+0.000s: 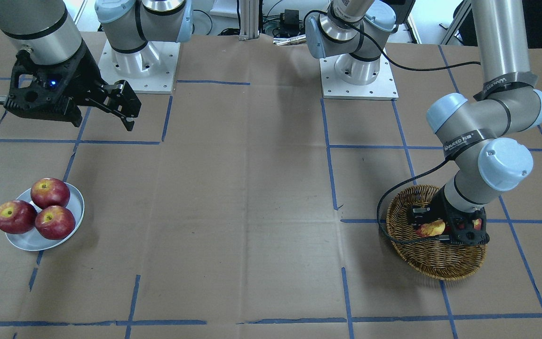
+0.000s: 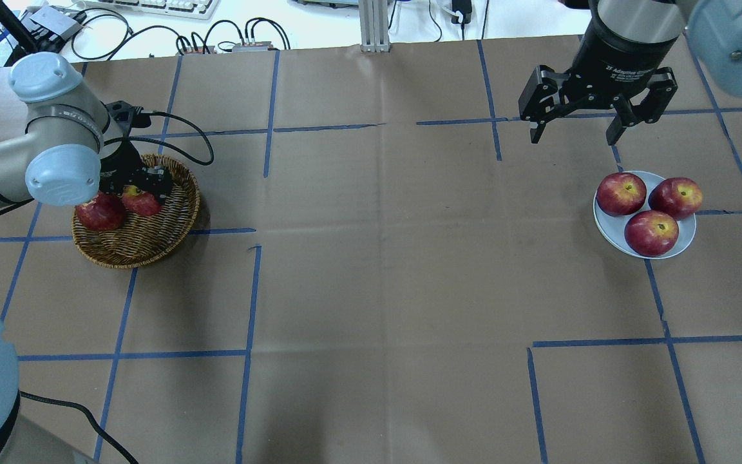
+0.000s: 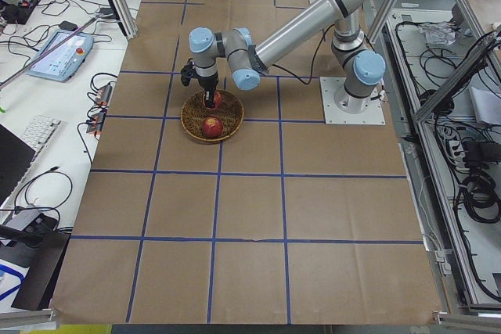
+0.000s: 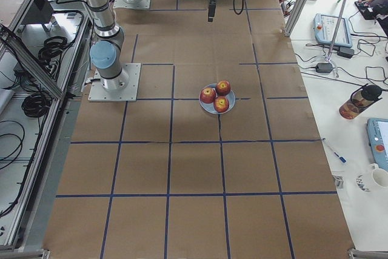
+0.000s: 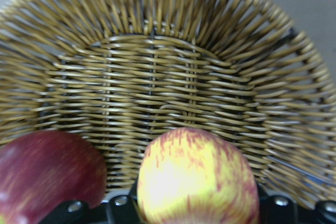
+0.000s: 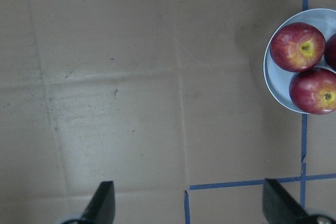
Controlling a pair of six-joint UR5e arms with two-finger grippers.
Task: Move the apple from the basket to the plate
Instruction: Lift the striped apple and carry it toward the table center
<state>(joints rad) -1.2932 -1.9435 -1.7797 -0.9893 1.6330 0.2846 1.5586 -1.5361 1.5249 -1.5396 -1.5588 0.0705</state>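
Bright even overhead light; soft shadows; left wrist close-up blurred.

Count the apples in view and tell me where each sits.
5. Three dark red apples lie on the plate. Two sit in the basket: the streaked apple, gripped in the left tool, and a dark red apple beside it. The arm may hide more.

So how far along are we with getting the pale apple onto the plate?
Only the grasp is under way: the pale apple sits in the basket beside a dark red apple. In hand: the left tool is down around it; a firm grip cannot be confirmed. Still to do: lift, carry it across and set it on the plate, which holds three dark red apples. The right tool hangs open near the plate.
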